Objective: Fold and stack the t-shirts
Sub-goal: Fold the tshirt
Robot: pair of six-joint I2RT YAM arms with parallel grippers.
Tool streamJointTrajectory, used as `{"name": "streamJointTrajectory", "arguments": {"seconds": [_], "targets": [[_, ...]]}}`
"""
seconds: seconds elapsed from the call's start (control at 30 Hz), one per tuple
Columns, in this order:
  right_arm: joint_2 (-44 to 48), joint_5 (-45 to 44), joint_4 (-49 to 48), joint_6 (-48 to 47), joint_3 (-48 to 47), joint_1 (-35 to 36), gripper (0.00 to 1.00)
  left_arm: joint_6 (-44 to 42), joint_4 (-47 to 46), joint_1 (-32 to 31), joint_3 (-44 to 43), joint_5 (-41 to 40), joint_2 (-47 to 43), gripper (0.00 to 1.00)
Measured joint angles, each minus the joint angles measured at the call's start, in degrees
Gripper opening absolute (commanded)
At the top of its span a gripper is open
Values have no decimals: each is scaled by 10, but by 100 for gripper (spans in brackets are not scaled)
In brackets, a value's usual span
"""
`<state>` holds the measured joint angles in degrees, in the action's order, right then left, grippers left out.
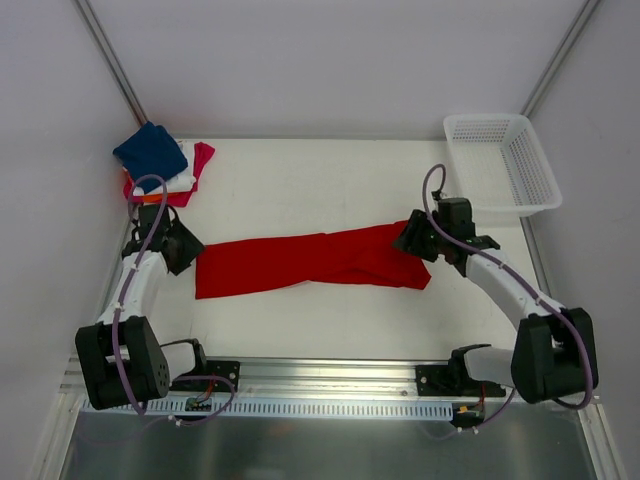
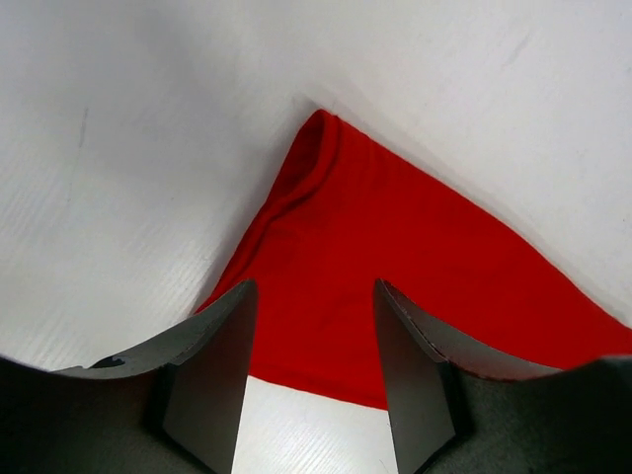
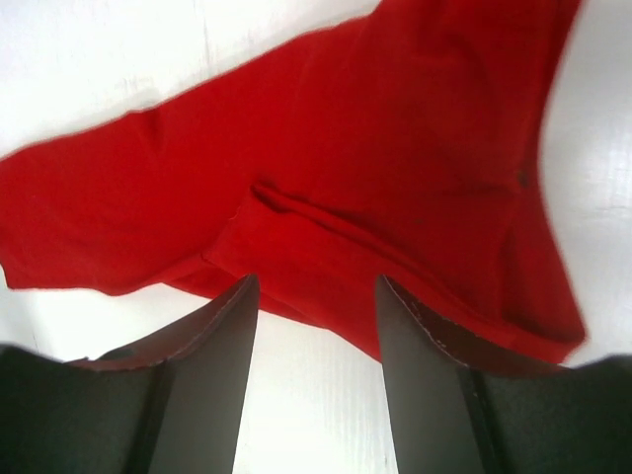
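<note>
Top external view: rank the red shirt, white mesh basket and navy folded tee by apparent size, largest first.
1. red shirt, longest by far.
2. white mesh basket, close behind in area, so this pair is unsure.
3. navy folded tee, clearly smallest.

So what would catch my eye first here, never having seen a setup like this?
The red t-shirt grabs you first, lying as a long band across the middle of the table. A white and black arm reaches to each end of it, with the left pincer and the right pincer both open. Next come the small pile of folded shirts in the far left corner, navy on top, and the white mesh basket at far right.
</note>
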<state>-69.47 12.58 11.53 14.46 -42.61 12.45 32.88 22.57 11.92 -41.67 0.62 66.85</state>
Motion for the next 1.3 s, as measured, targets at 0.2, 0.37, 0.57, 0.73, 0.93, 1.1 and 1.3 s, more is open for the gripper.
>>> {"name": "streamJointTrajectory", "arguments": {"seconds": [0.2, 0.37, 0.57, 0.73, 0.93, 1.1, 1.3], "targets": [[-120, 21, -10, -4, -62, 45, 52, -3, -11, -38, -3, 3, 40, 48], [-167, 29, -22, -9, -97, 58, 52, -3, -19, -90, -23, -4, 89, 48], [-176, 29, -25, -12, -101, 58, 52, -2, -32, -120, -38, -11, 130, 48], [-177, 29, -39, -12, -94, 58, 52, -3, -40, -131, -33, -15, 140, 48], [-189, -16, -23, -30, -70, 82, 51, -5, -44, -147, -31, -37, 155, 47], [-189, -100, 36, -71, -92, 138, 51, -14, -44, -169, -31, -65, 156, 48], [-193, -205, 93, -128, -164, 193, 51, -30, -36, -184, -45, -102, 156, 49]]}}
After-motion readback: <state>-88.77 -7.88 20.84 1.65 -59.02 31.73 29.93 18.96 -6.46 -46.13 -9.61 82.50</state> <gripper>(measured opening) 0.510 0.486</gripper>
